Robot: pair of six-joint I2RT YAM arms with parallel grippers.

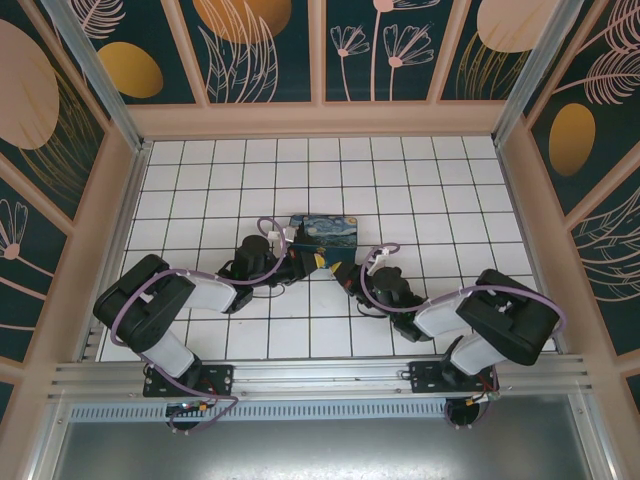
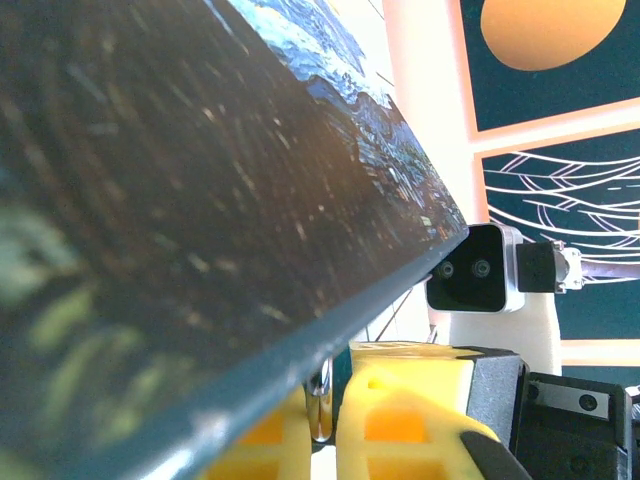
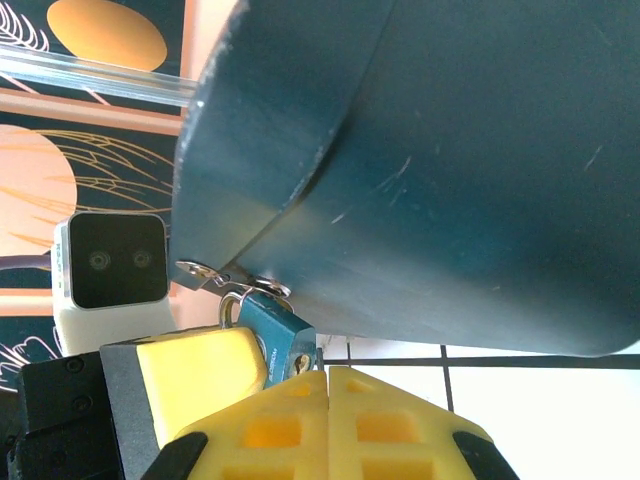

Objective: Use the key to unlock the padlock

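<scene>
Looking down from the top, the two arms bend in over the white tiled floor (image 1: 250,190). The left gripper (image 1: 305,263) and the right gripper (image 1: 348,272) meet nose to nose at the near edge of a flat box (image 1: 325,232) with a blue and yellow swirly picture on it. The spot where they meet is tiny and partly covered by the arms, so the fingers are hard to make out from up here. What is inside the box is hidden.

From the left wrist, the box is very close and blurry, and it runs off the top and left edges. Its side looks dark and scratchy, with a smooth dark rim. Under the rim are two yellow fingers (image 2: 400,425) with square holes, cut off at the bottom. They are a little apart, and a thin shiny metal bit (image 2: 320,405) sits in the gap. I cannot tell what it is, or whether the fingers squeeze it.

From the right wrist, the box is a smooth blue-green wall with fine scratches. A silvery metal tab (image 3: 215,272) sticks out at its lower edge, and the padlock (image 3: 275,335) hangs there by its thin loop. Its blue body is half hidden behind yellow fingers. The right gripper's own fingers (image 3: 375,430) are pressed together, tips just under the padlock. I cannot tell whether the key is pinched between them. One yellow finger (image 3: 195,370) of the other gripper touches the padlock's left side.
</scene>
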